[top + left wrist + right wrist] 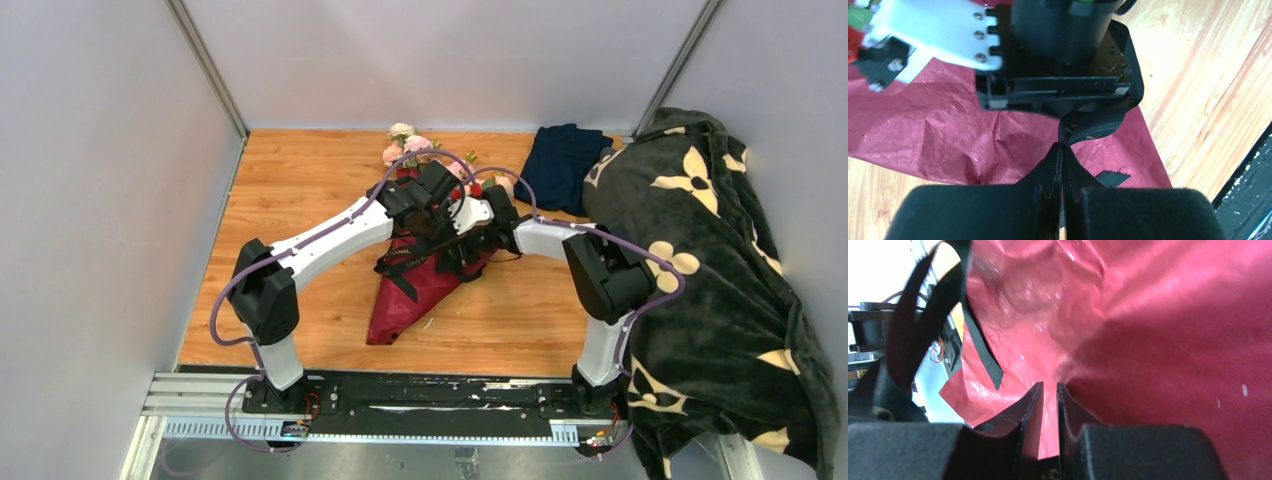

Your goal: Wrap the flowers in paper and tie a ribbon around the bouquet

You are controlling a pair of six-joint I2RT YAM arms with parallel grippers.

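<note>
Since the paper (923, 130) is already coned round the flowers (405, 145) in the middle of the table (300, 180), tying is the step in hand. The left gripper (1062, 146) is pinched tight on the ribbon (1108, 120) just above the wrap, while the right gripper (1049, 386) hovers against the paper, its fingers a sliver apart with a bit of ribbon visible between them (whether a knot exists, I cannot tell). The next move calls for the right fingers to take a loose tail and cross it over. Count: one bouquet (405, 300), one paper, one ribbon, two grippers
</note>
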